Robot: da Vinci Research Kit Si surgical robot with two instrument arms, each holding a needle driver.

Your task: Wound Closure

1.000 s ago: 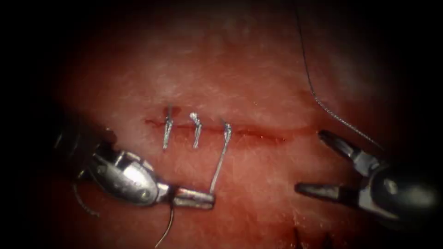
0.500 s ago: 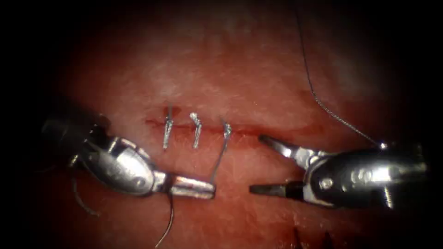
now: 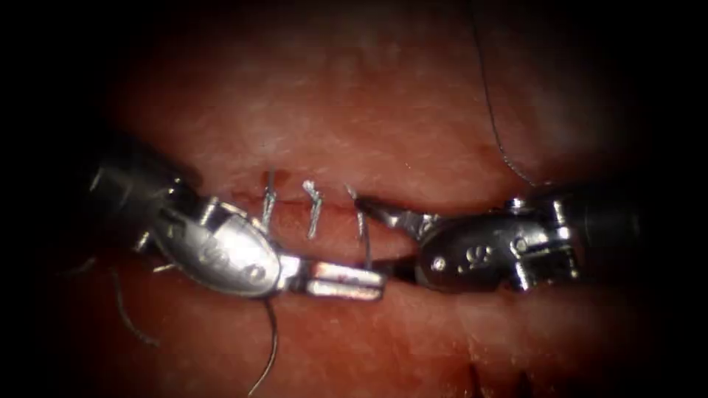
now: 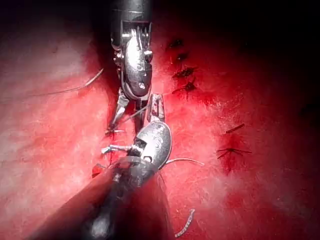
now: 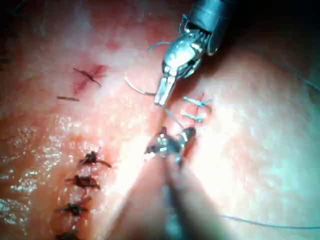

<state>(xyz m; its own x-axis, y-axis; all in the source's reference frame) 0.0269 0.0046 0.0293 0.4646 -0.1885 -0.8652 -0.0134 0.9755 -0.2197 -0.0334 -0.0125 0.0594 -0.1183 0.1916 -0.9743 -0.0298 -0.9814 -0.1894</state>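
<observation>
3 stitches (image 3: 313, 206), 2 tools, 1 cut (image 3: 442, 210)

Tissue (image 3: 383, 110) carries everything, pale pink, wet and glossy. Cut (image 3: 442, 208) runs left to right across it, with three stitches (image 3: 313, 210) over its left part. Thread (image 3: 493, 125) trails down over the tissue at upper right; another thread end (image 3: 271, 354) curls on it at lower left. Right wrist view: a row of dark older stitches (image 5: 82, 182) sits in the tissue, well apart from the cut.
</observation>
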